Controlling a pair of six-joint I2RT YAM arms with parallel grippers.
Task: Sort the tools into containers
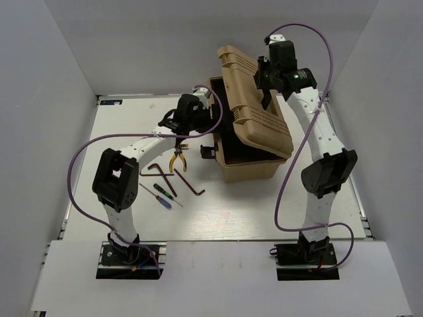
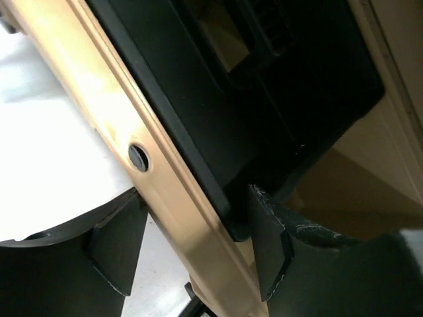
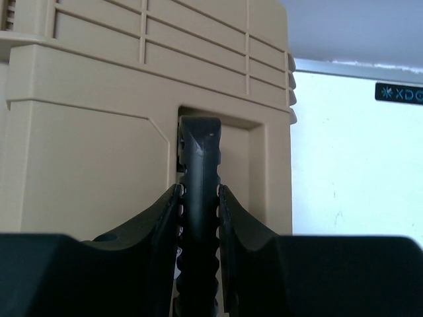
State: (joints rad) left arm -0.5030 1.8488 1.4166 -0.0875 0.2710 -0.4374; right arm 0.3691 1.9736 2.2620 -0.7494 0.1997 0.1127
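I have the right gripper (image 3: pixel 198 197) pinched on the black handle (image 3: pixel 201 142) of the lid (image 1: pixel 264 125), holding the toolbox (image 1: pixel 254 168) open from its 3 o'clock side. The left gripper (image 2: pixel 195 251) straddles the toolbox's 9 o'clock rim. One finger sits outside the tan wall and the other inside by the lip of the black tray (image 2: pixel 198 99), and they aren't pressed onto it, so I read this as a loose straddle rather than a brace.

What matters for the coming pick is that every tool lies on the worktop (image 1: pixel 231 211) at about 6 to 7 o'clock from the left gripper, just beside the toolbox's 9 o'clock wall. The pliers (image 1: pixel 177 160) are closest, with their long axis running nearly 12 to 6. Past them are three hex keys (image 1: pixel 156 169) (image 1: pixel 190 185) and two screwdrivers (image 1: pixel 165 189) (image 1: pixel 158 198), slanted roughly 10 to 4. The left arm is clearly nearer. The right arm is busy on the far side of the lid.

The only writing I can read is white letters "XDO" on a dark label (image 3: pixel 398 93) at the worktop's far edge, cut off by the frame. I see no brand on the toolbox
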